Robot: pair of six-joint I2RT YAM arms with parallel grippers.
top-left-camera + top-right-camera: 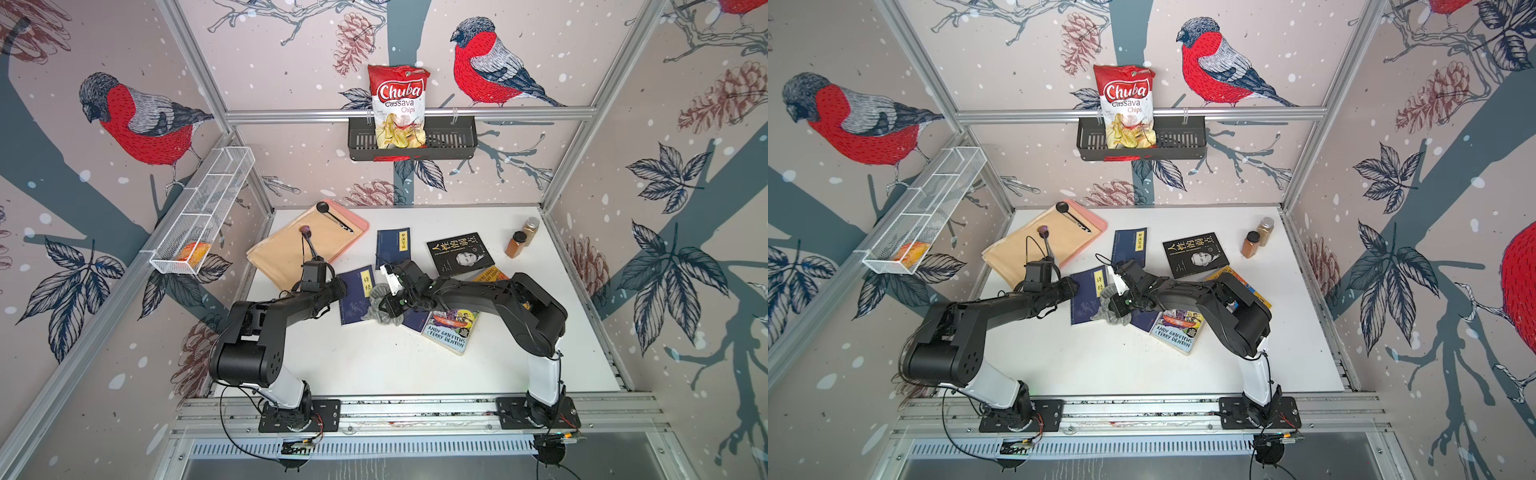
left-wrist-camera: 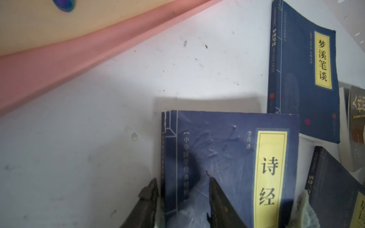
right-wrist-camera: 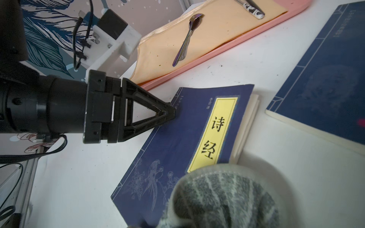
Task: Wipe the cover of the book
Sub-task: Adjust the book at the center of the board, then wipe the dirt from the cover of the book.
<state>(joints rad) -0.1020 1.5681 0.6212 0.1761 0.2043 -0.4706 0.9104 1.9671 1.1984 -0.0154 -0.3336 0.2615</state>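
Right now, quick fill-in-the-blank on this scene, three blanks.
1. The right gripper holds a grey ____ on the blue book.
2. The fingers of the left gripper straddle that book's ____ edge.
3. The chips bag stands in the ____ basket.
Missing: cloth; spine; black.

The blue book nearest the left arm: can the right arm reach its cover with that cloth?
Probably yes. The right gripper holds a grey cloth that overlaps the blue book at one corner, and most of the cover is bare. Only the left gripper sits at the spine edge.
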